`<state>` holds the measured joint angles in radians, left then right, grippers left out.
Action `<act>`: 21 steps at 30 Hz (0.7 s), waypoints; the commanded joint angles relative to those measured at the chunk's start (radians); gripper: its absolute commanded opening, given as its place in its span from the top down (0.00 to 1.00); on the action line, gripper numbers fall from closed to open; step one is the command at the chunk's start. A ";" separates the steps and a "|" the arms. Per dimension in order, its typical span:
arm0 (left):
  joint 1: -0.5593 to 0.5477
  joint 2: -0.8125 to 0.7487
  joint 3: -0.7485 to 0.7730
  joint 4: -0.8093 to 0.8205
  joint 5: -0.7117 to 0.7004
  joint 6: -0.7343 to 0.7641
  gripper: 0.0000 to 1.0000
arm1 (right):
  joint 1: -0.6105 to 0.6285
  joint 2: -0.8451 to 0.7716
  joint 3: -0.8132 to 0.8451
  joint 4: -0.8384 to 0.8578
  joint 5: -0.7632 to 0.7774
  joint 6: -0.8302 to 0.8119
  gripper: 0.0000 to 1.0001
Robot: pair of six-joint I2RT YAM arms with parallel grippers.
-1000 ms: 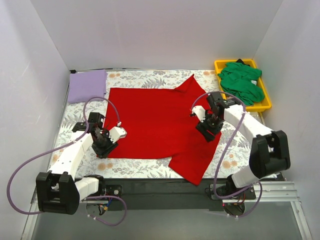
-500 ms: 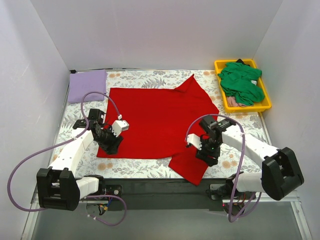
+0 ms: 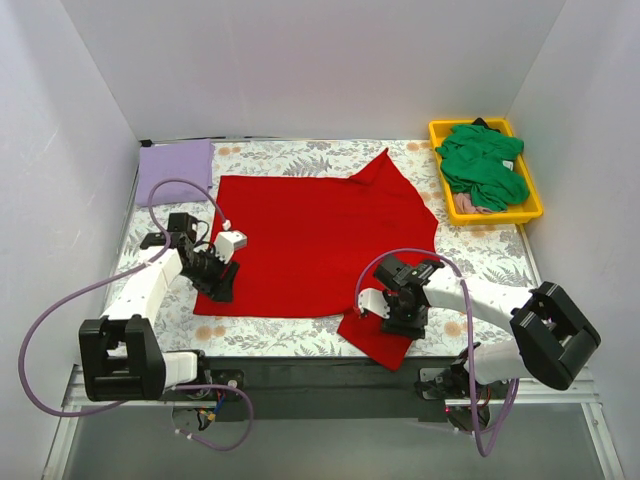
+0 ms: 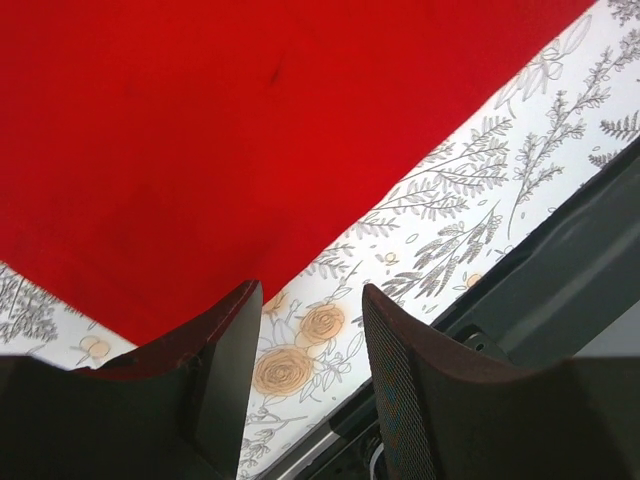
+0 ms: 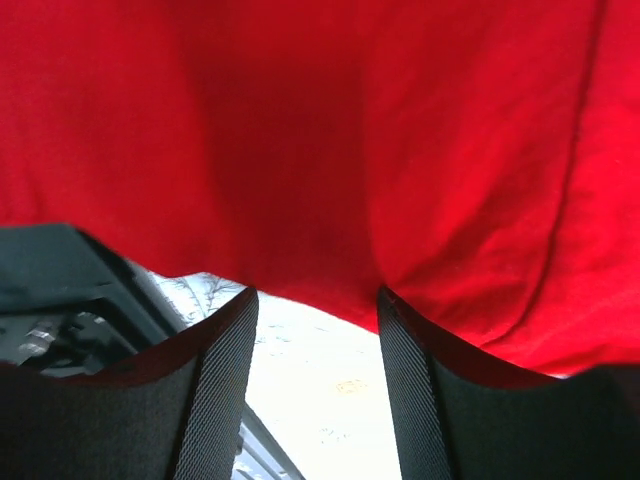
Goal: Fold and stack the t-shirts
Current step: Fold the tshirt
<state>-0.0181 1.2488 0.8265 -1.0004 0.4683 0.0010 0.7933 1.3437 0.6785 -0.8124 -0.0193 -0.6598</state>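
Bright red cloth t-shirt point(image 3: 320, 240) spread flat on floral-patterned table cloth point(image 3: 480, 255), left gripper point(image 3: 215, 285) fingers parted at its near-left corner, right gripper point(image 3: 398, 318) fingers parted over its near-right sleeve, pale lavender t-shirt point(image 3: 174, 171) far left, green t-shirt point(image 3: 485, 165) heaped in yellow plastic tray point(image 3: 535, 205).

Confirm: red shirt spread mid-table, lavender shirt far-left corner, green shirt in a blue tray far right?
The tray is yellow, not blue; the top external view shows it. The red shirt, lavender shirt and green shirt sit as you said.

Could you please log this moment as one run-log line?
red t-shirt: spread flat | left tool: open, at its near-left corner | right tool: open, at its near sleeve
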 commanded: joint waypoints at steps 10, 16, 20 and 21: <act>0.164 0.000 0.011 -0.132 0.018 0.457 0.67 | 0.021 0.052 -0.030 0.090 0.121 0.063 0.93; 0.164 -0.094 -0.120 -0.069 -0.071 0.727 0.73 | 0.023 0.023 -0.017 0.091 0.125 0.066 0.99; 0.164 -0.126 -0.197 0.040 -0.105 0.789 0.73 | 0.018 -0.005 -0.016 0.091 0.130 0.068 0.99; 0.164 -0.124 -0.208 0.055 -0.106 0.797 0.73 | 0.017 -0.017 -0.016 0.091 0.130 0.068 0.99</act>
<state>0.1417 1.1515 0.6559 -1.0477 0.3977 0.6735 0.8139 1.3594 0.6765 -0.7742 0.1055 -0.5972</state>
